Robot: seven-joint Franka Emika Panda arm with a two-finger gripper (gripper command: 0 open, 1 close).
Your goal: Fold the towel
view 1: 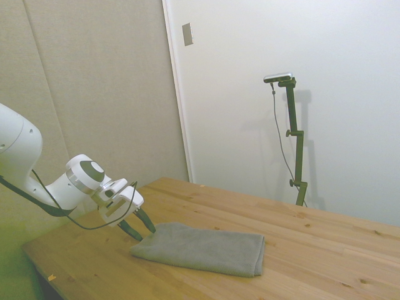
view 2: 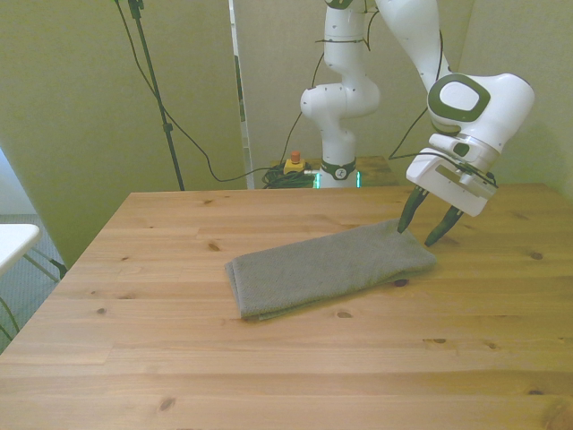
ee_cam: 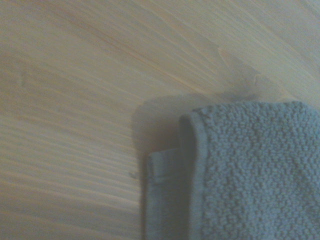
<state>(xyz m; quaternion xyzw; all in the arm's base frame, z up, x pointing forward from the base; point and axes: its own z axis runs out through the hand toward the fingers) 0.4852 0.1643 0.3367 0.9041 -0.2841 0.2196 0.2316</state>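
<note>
While my end effector (view 2: 430,235) hangs open over one short end, the fuzzy grey-green cloth towel (view 2: 327,267) stretches lengthwise away toward the front view's left on the wooden bench (view 2: 269,358).

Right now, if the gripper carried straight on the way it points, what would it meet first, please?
Most likely the towel: the open gripper points down at its end on the front view's right. Depth is unclear; it might meet the table instead.

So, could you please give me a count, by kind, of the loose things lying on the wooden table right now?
Grey-green fuzzy cloth towel, already folded into a long band: 1
Other loose items on the light wooden table: 0
Total: 1

The robot's hand hovers open at the towel's end on the front view's right, holding nothing.
</note>
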